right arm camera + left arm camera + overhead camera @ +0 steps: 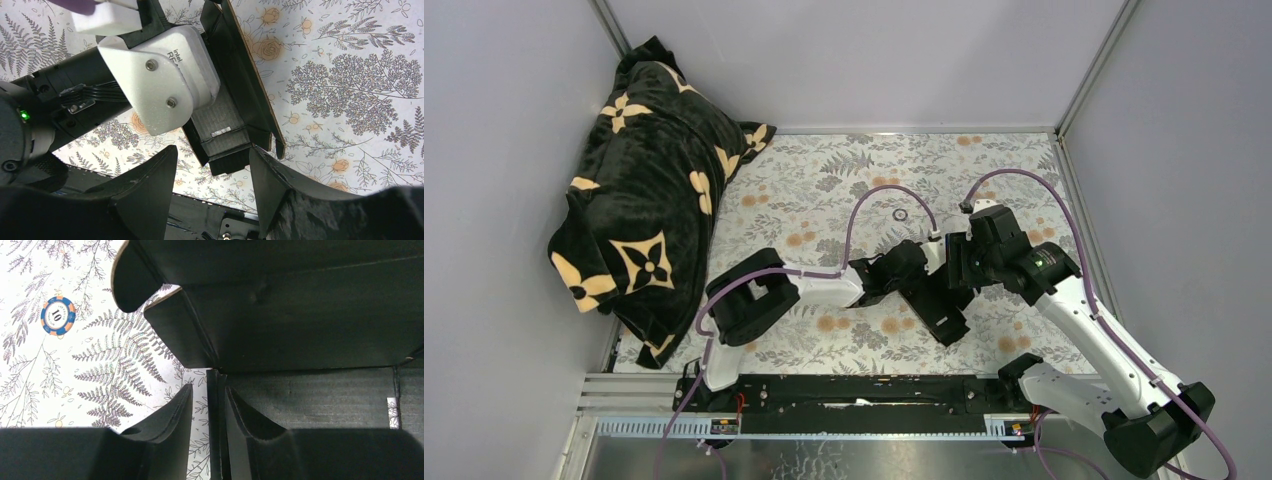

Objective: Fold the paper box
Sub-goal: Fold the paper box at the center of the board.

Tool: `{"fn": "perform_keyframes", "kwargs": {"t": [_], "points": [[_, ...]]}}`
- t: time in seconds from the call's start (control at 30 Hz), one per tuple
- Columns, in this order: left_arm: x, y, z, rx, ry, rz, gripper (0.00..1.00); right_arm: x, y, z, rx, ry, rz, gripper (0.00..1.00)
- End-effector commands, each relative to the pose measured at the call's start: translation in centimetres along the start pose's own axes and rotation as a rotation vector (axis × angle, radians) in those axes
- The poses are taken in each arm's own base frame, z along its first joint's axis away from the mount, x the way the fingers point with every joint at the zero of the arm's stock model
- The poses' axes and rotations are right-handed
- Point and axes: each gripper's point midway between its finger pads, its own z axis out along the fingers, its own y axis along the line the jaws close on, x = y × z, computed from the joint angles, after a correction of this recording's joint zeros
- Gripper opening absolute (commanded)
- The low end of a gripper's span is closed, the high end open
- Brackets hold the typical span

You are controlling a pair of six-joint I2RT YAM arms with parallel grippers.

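Note:
The paper box (944,312) is a part-folded piece of matte black card lying on the floral table between my two grippers. In the left wrist view the paper box (300,315) fills the upper right, with two rounded flaps at its left. One thin upright wall of it stands between the fingers of my left gripper (209,390). The right finger lies against that wall and a gap shows on the left side. My right gripper (212,150) is open, and the box's near end (227,150) sits well below its fingertips. The right fingertip (260,160) is well above a flap.
A black plush blanket (649,200) with cream flowers is heaped at the back left. A blue and orange chip (57,315) lies on the tablecloth. A black rail (854,392) runs along the near edge. Grey walls enclose the table.

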Motion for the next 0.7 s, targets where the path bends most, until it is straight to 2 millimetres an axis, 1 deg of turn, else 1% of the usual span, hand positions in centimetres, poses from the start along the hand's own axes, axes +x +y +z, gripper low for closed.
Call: {"fn": "perform_keyframes", "kwargs": {"t": [0.0,0.37,0.67], "points": [[0.0,0.3,0.7,0.0,0.004,-0.014,0.36,-1.3,0.3,-0.8,-0.014,-0.046,-0.008,0.63],[1.1,0.4,0.0,0.001,0.031,-0.012,0.36,-1.3,0.4,-0.7,-0.021,-0.045,-0.011,0.63],[2.3,0.4,-0.2,0.0,0.056,-0.017,0.34,-1.3,0.5,-0.6,-0.025,-0.041,-0.011,0.64]]}}
